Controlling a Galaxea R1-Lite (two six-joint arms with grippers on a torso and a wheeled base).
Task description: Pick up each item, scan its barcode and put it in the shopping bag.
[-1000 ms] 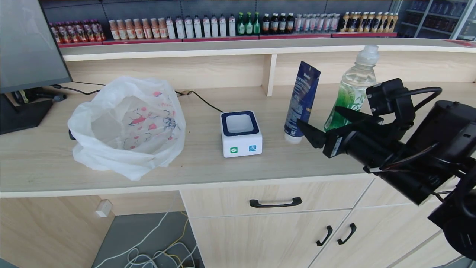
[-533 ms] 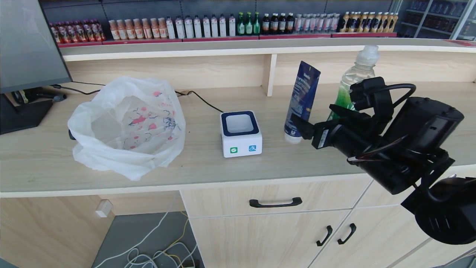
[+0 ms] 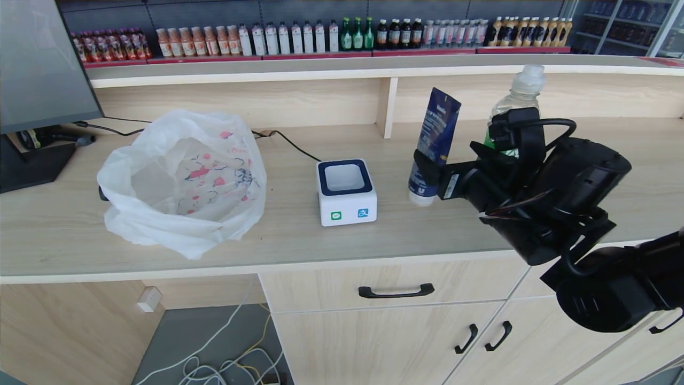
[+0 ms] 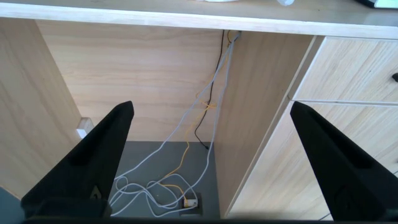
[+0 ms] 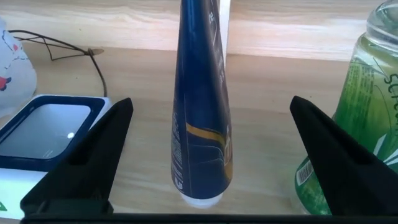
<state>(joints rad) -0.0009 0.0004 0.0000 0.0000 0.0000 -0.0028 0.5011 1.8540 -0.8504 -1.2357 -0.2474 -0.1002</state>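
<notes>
Right wrist view: I record the blue tube (image 5: 200, 106) standing cap-down on the counter (image 3: 299, 235), between the scanner (image 5: 46, 127) and the green bottle (image 5: 360, 106). The right gripper (image 5: 211, 102) is spread wide, its gap in line with the tube, with no finger touching. The shopping bag (image 3: 181, 176) lies left of the scanner. The left gripper (image 4: 211, 112) hangs wide in front of the counter.

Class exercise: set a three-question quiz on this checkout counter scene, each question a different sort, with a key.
1. True or false: the scanner stands between the shopping bag and the blue tube.
2. Multiple choice: what stands between the fingers of the right gripper? A scanner B blue tube C shopping bag
3. Fill in: the right gripper's fingers are ____, not touching the tube.
Key: 1 true; 2 B; 3 open.
</notes>
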